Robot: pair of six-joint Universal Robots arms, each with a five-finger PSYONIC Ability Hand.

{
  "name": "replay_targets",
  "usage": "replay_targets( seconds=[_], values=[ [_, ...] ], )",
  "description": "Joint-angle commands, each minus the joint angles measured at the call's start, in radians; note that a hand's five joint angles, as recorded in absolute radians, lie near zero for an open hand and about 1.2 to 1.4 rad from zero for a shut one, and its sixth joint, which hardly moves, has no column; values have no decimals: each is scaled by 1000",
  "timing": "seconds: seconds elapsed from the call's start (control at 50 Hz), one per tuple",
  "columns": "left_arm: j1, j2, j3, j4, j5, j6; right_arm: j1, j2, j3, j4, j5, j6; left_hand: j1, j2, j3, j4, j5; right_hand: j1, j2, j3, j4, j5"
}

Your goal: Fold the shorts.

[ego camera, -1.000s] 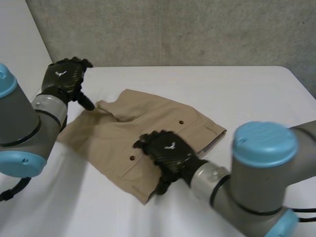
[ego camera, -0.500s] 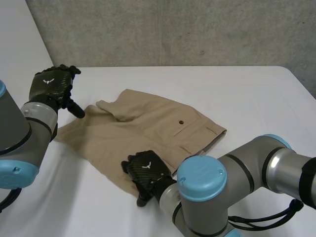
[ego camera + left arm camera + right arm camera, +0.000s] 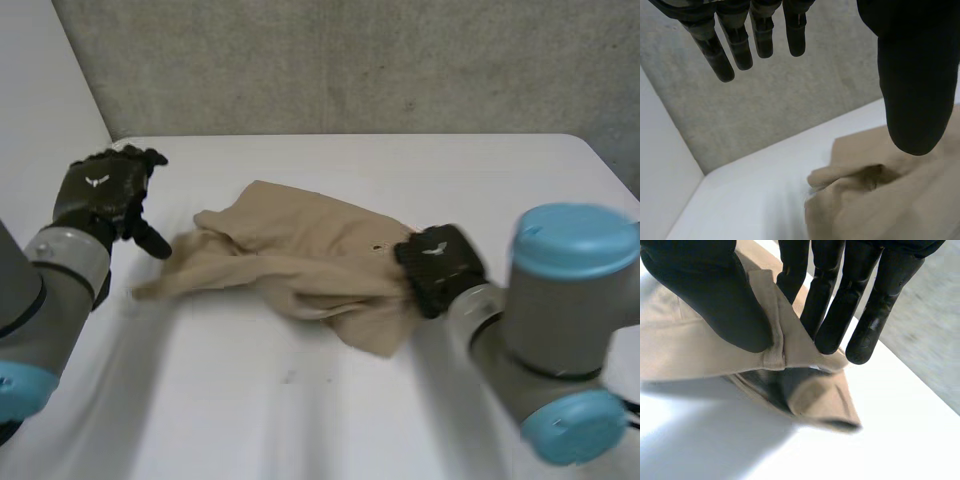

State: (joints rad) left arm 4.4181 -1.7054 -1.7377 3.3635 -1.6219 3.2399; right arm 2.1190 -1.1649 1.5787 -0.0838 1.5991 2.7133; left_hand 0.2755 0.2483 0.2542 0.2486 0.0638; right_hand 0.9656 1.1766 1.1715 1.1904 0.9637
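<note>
Softness governs how the tan cloth shorts (image 3: 300,250) will handle. They lie rumpled and bunched near the middle of the white tabletop (image 3: 300,420), light and limp, so whatever part is lifted will sag and drag the rest along, and a fold will keep only if it is laid flat. The right hand (image 3: 710,295) is closed on them, thumb on one side and fingers (image 3: 830,305) on the other, pinching a doubled, stitched edge; it may be the waistband or a leg hem, but I cannot tell which from this close. In the head view that hand sits at the end of the shorts nearest the right arm. The left hand (image 3: 912,85) holds nothing: its fingers are straight and apart from the thumb, hovering high beside the opposite end of the garment. The best holds, I judge, are the seamed edges and corners, where thicker cloth gives the fingers something to bite; a pinch in the middle would merely gather a wrinkle. The fabric seems matte rather than slippery, and nothing about it looks fragile.
</note>
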Motion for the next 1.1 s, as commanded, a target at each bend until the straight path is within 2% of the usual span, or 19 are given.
replay_targets(
  seconds=[0.02, 0.1, 0.3, 0.5, 0.54, 0.66, 0.86, 1.1],
  values=[
    [-2, 59, -157, -1, 169, 96, -145, -44, 43, 12, -31, -79, -12, 15, 9, 15, 25, 431, 220, 225, 206, 258],
    [-16, 52, -215, -1, 212, 164, -149, -45, 64, 9, -65, -63, -12, 15, 9, 15, 25, 431, 220, 225, 206, 258],
    [-83, -51, -206, -19, 175, 158, -143, -42, 76, -4, -74, 9, 47, 74, 68, 73, 84, 431, 220, 225, 206, 258],
    [-170, -60, -207, -110, 8, -77, -137, -39, 90, -34, -76, 25, 108, 135, 130, 135, 145, 431, 220, 225, 206, 258],
    [-192, -65, -212, -104, -12, -91, -136, -41, 90, -34, -76, 25, 117, 144, 138, 144, 154, 431, 220, 225, 206, 258],
    [-235, -155, -206, -41, -68, -91, -136, -42, 101, -36, -76, 26, 214, 241, 235, 241, 251, 431, 220, 225, 206, 258],
    [-236, -218, -194, -4, -70, -77, -131, -42, 112, -47, -76, 26, 293, 320, 315, 320, 330, 431, 220, 225, 206, 258],
    [-226, -258, -189, 56, -91, 1, -128, -42, 115, -48, -77, 26, 308, 335, 329, 335, 345, 431, 220, 225, 206, 258]
  ],
)
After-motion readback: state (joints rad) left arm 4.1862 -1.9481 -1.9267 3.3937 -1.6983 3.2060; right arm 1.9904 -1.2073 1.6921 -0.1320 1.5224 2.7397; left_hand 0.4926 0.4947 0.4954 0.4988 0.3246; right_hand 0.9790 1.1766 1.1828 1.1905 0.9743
